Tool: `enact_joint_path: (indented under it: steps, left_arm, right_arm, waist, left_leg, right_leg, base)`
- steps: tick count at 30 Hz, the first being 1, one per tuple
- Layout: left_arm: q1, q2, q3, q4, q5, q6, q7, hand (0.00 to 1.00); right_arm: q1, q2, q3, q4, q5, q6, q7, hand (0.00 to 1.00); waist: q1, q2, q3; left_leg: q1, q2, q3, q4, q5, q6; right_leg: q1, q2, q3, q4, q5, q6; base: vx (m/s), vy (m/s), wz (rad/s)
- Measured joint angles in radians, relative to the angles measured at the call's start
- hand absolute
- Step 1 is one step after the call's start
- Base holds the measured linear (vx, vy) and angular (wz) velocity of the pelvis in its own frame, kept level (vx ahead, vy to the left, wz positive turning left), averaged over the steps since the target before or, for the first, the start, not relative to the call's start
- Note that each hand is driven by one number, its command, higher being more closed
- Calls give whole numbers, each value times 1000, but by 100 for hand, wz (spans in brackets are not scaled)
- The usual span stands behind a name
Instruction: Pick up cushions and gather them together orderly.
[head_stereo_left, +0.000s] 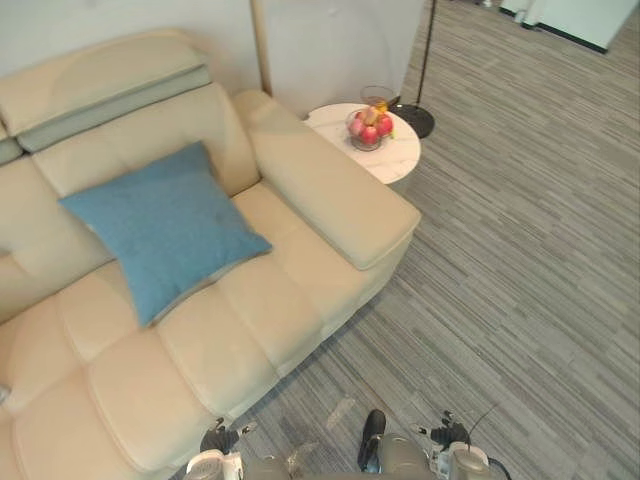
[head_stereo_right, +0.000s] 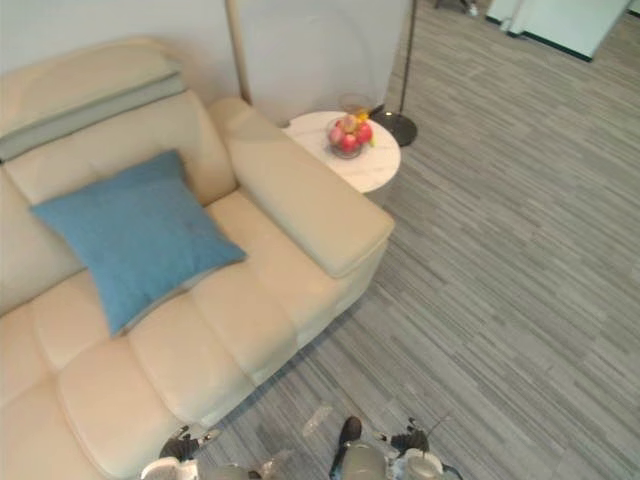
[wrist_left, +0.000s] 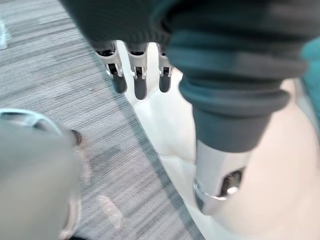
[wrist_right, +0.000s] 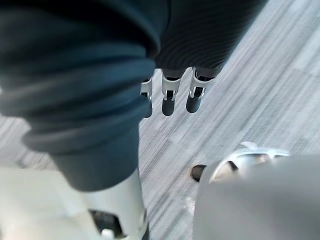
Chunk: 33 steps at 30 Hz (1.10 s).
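Sofa (head_stereo_left: 260, 300): cream leather, against a pale wall.
Blue cushion (head_stereo_left: 165, 225): on the sofa's seat, leaning on its backrest. It sits squarely, one edge up the backrest, the opposite edge toward the seat's front. Roughly square.
Side table (head_stereo_left: 398, 162): round, white, just past the sofa's armrest, bearing a fruit bowl (head_stereo_left: 368, 128).
Floor (head_stereo_left: 520, 260): grey striped carpet.
Left hand (wrist_left: 140, 82): fingers straight, empty, above the sofa's front edge.
Right hand (wrist_right: 169, 97): fingers straight, empty, over the carpet.

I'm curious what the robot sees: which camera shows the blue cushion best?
The left eye view: the blue cushion lies whole and left of centre, leaning on the cream sofa. The right eye view shows it whole too, nearer the edge. The wrist views face the floor, the left one also the sofa.
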<state>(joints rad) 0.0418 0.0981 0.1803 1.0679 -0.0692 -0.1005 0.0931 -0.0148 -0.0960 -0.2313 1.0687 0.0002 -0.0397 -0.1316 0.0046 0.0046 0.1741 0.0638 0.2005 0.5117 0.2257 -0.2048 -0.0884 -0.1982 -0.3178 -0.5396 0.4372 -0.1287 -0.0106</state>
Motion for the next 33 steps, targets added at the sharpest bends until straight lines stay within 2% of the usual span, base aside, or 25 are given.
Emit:
enact_joint_path:
  steps: [1, 2, 3, 4, 5, 6, 7, 8, 10, 11, 12, 13, 14, 15, 16, 17, 18, 19, 20, 21, 22, 26, 29, 32, 33]
  left_arm:
    - [20, 13, 11, 5, -1, 2, 2, 0]
    - [38, 21, 30, 6, -3, 5, 4, 0]
    - [48, 22, 37, 8, -3, 9, 8, 0]
    - [52, 15, 41, 18, -2, 13, 11, 0]
    - [41, -6, 47, 27, -11, 14, 12, 0]
    - [26, -23, 45, 25, -13, 9, 11, 0]
    - [21, -25, 45, 25, -13, 7, 11, 0]
    - [2, -33, 33, 21, -15, -3, 11, 0]
    - [-26, -43, 17, 2, -26, -3, 10, 0]
    - [-32, -42, 15, 1, -28, -5, 10, 0]
    - [-38, -41, -7, -15, -32, -5, 11, 0]
    - [-37, -38, -19, -21, -33, -5, 11, 0]
    - [-36, -33, -52, -36, -44, -15, 10, 0]
    - [-36, -33, -59, -39, -50, -20, 9, 0]
    - [-36, -38, -63, -46, -51, -23, 8, 0]
    - [-36, -43, -62, -57, -51, -23, 7, 0]
    - [-36, -43, -62, -57, -51, -23, 7, 0]
    - [-34, -42, -59, -55, -54, -22, 5, 0]
    - [-33, -42, -58, -55, -57, -23, 5, 0]
    - [-33, -42, -50, -54, -62, -22, 3, 0]
    - [-34, -40, -47, -54, -63, -22, -3, 0]
    - [-26, -56, -11, -53, -61, -12, -11, 0]
    - [-26, -56, -11, -52, -48, 0, -16, 0]
    - [-27, -56, -13, -51, -49, 2, -18, 0]
    - [-26, -51, -15, -53, -49, 2, -17, 0]
  right_arm:
    - [-44, 11, 4, 22, 0, 7, 4, 0]
    - [-62, 20, 19, 18, 0, 5, 5, 0]
    - [-79, 20, 36, 17, 0, 2, 7, 0]
    - [-95, 13, 55, 11, 0, -4, 8, 0]
    - [-104, -21, 81, 8, 0, -11, 8, 0]
    - [-103, -35, 84, 11, 0, -5, 8, 0]
    - [-98, -41, 85, 11, 1, -5, 7, 0]
    - [-86, -56, 94, 10, 1, -7, 6, 0]
    - [-78, -61, 101, 11, 8, -7, 0, 0]
    - [-76, -61, 103, 11, 11, -7, -1, 0]
    - [-75, -62, 109, 11, 22, -7, -6, 0]
    - [-71, -61, 108, 12, 22, -7, -7, 0]
    - [-54, -61, 106, 13, 23, -8, -7, 0]
    - [-51, -62, 103, 12, 23, -8, -7, 0]
    - [-52, -61, 84, 11, 23, -8, -8, 0]
    - [-54, -60, 77, 10, 36, -8, -12, 0]
    - [-54, -60, 77, 10, 41, -8, -13, 0]
    - [-55, -52, 77, 7, 41, -11, -19, 0]
    - [-52, -48, 77, 6, 41, -11, -21, 0]
    - [-46, -31, 76, 6, 42, -11, -24, 0]
    - [-32, -14, 76, 6, 42, -11, -23, 0]
    - [13, 40, 48, -36, 43, -12, -24, 0]
    - [16, 57, 47, -64, 44, -12, -24, 0]
    - [8, 60, 48, -72, 44, -13, -23, 0]
    - [4, 62, 48, -68, 44, -12, -23, 0]
  waist:
    - [22, -18, -1]
    - [33, -36, 0]
    - [42, -43, -1]
    - [44, -20, 6]
    - [29, 18, 20]
    - [17, 34, 25]
    - [9, 38, 25]
    - [-9, 30, 24]
    - [-7, 23, 41]
    - [-7, 24, 47]
    - [-3, 20, 68]
    - [-2, 20, 73]
    - [0, 8, 81]
    - [1, 7, 82]
    - [3, 11, 82]
    - [8, 21, 85]
    - [11, 25, 85]
    - [29, 24, 86]
    - [38, 22, 85]
    - [49, 14, 86]
    - [47, 7, 86]
    - [51, 4, 80]
    - [51, -3, 72]
    - [57, -1, 69]
    - [59, -12, 64]
  left_leg:
    - [4, 27, 63, 19, 3, -22]
    - [12, 41, 100, 42, 3, -31]
    - [26, 59, 127, 59, 1, -45]
    - [44, 97, 154, 64, 8, -57]
    - [68, 137, 166, 57, 34, -83]
    - [77, 158, 162, 66, 49, -93]
    - [75, 167, 160, 78, 56, -95]
    - [32, 198, 136, 186, 78, -72]
    - [-85, 267, 13, 455, 160, 85]
    - [-108, 263, -37, 500, 134, 78]
    - [-160, 195, -184, 587, 29, -11]
    - [-175, 154, -223, 594, -3, -34]
    - [-193, 80, -255, 545, -48, -38]
    - [-205, 53, -258, 512, -59, -37]
    - [-228, 1, -273, 421, -74, -34]
    - [-243, -59, -317, 270, -72, -28]
    - [-243, -75, -337, 226, -69, -24]
    - [-234, -129, -426, 115, -9, 5]
    - [-224, -141, -443, 101, 10, 10]
    - [-190, -158, -454, 69, 27, 39]
    - [-176, -165, -451, 74, 27, 46]
    - [-110, -176, -384, 64, 25, 48]
    - [-94, -178, -355, 43, 24, 49]
    - [-96, -154, -304, 33, -1, 83]
    - [-98, -145, -254, 28, -1, 83]
  right_leg:
    - [-17, -52, -63, 10, 3, -17]
    - [-31, -65, -85, -13, 42, -34]
    - [-47, -44, -91, -8, 46, 5]
    - [-47, 1, -101, -17, 49, 0]
    - [-49, 71, -87, -32, 28, -21]
    - [-50, 97, -74, -33, 17, -28]
    - [-53, 107, -72, -32, 7, -25]
    - [-75, 123, -44, -22, -49, -26]
    - [-56, 187, 31, -78, -47, -55]
    - [-41, 201, 43, -97, -42, -62]
    - [16, 235, 87, -161, -20, -74]
    - [45, 247, 105, -188, -9, -77]
    - [97, 267, 148, -239, 9, -79]
    - [107, 274, 168, -254, 14, -77]
    - [120, 290, 206, -278, 23, -73]
    - [128, 310, 257, -296, 33, -66]
    - [130, 316, 275, -300, 35, -63]
    - [133, 333, 350, -303, 42, -52]
    - [133, 336, 366, -303, 45, -47]
    - [145, 337, 399, -318, 55, -31]
    - [168, 334, 419, -353, 66, -14]
    - [218, 313, 451, -373, 78, 16]
    - [208, 310, 478, -370, 75, 20]
    - [138, 324, 492, -294, 41, 38]
    - [92, 296, 409, -219, -14, 49]
  base:
    - [40, -223, -121]
    - [60, -300, -161]
    - [92, -291, -164]
    - [146, -427, -176]
    - [152, -418, -147]
    - [127, -340, -90]
    - [122, -280, -53]
    - [182, -417, -79]
    - [166, -351, -103]
    - [168, -164, -115]
    - [172, -130, -103]
    - [234, -122, -130]
    - [172, -60, -87]
    - [206, -40, -104]
    - [178, 16, -117]
    - [169, 45, -118]
    - [193, 115, -149]
    - [128, 93, -112]
    - [181, 126, -125]
    - [181, 98, -70]
    - [277, 180, -67]
    - [141, 125, -37]
    - [48, 54, -29]
    - [-24, -14, -53]
    - [-56, -61, -76]
